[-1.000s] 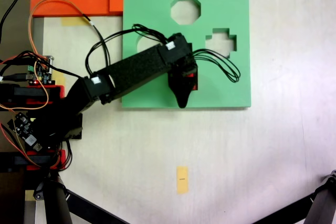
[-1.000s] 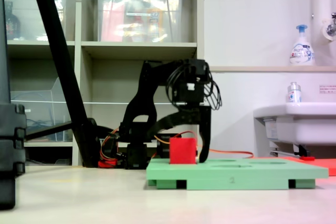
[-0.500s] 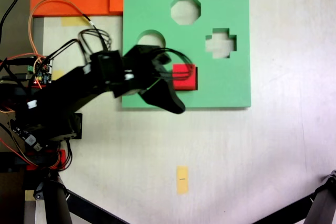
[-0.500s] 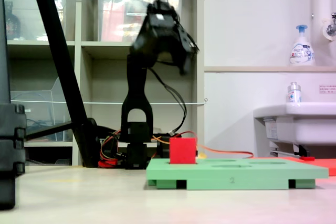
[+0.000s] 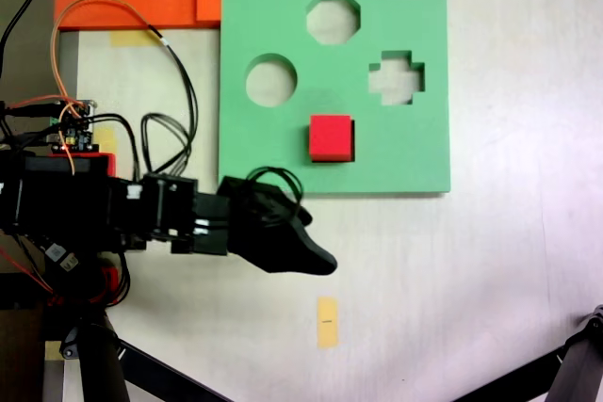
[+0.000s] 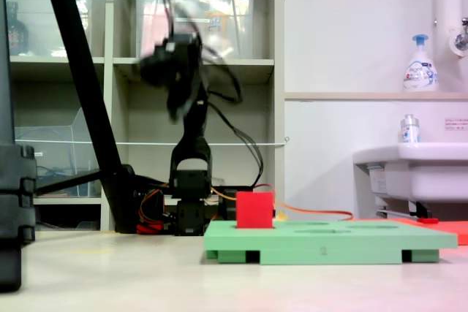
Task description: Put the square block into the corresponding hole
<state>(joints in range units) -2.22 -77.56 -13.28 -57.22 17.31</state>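
Square block [image 5: 331, 137] sits in square hole of green board [image 5: 424, 148], up-right of your claw [image 5: 306, 249] in first exterior view. Claw raised, well apart; jaw state unclear, blurred.

You have one red square block [image 5: 331, 137] seated on one green foam board [image 5: 415, 152]; count four cutouts in that board: one octagonal [image 5: 333, 17], one round [image 5: 271, 80], one cross-shaped [image 5: 396, 78], one square under the block; below the board, one yellow tape rectangle [image 5: 327, 322]; one arm.
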